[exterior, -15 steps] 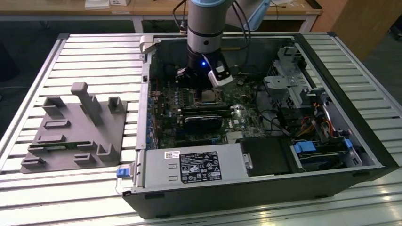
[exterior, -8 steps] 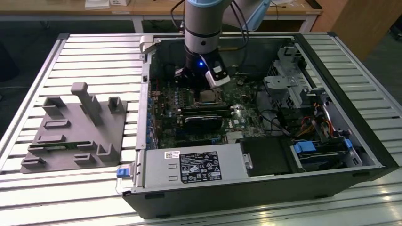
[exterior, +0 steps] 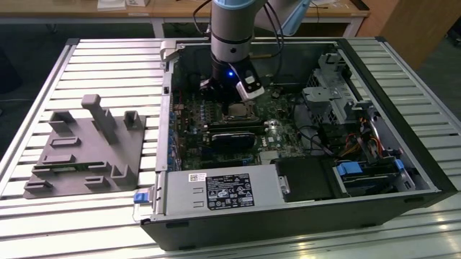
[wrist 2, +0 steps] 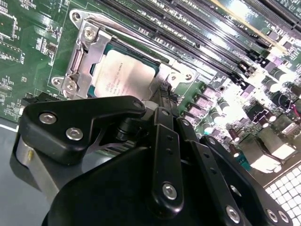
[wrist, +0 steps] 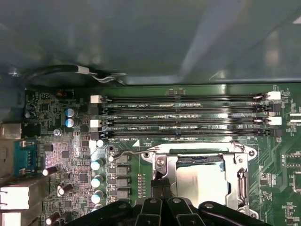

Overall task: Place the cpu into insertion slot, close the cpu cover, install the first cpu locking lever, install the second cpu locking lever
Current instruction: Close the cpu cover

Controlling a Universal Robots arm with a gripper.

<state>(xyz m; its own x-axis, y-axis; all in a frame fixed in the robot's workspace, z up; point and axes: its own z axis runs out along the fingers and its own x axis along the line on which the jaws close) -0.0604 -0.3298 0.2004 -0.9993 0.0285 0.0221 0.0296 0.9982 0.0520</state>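
In exterior view gripper (exterior: 232, 104) hung mid-frame inside case (exterior: 303, 217); both wrist views showed fingers (wrist: 157, 186) (wrist 2: 162, 95) together, empty, beside cover (wrist: 232, 165) (wrist 2: 88, 57) over cpu (wrist: 202, 178) (wrist 2: 124, 75).

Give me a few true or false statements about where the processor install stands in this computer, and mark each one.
1. The cpu sits in the insertion slot. True.
2. The cpu cover stands raised. False: it lies flat around the cpu.
3. The gripper hovers over the grey fixture. False: it is inside the computer case, at the slot's edge.
4. The grey fixture lies on the table, at the exterior view's left of the case. True.
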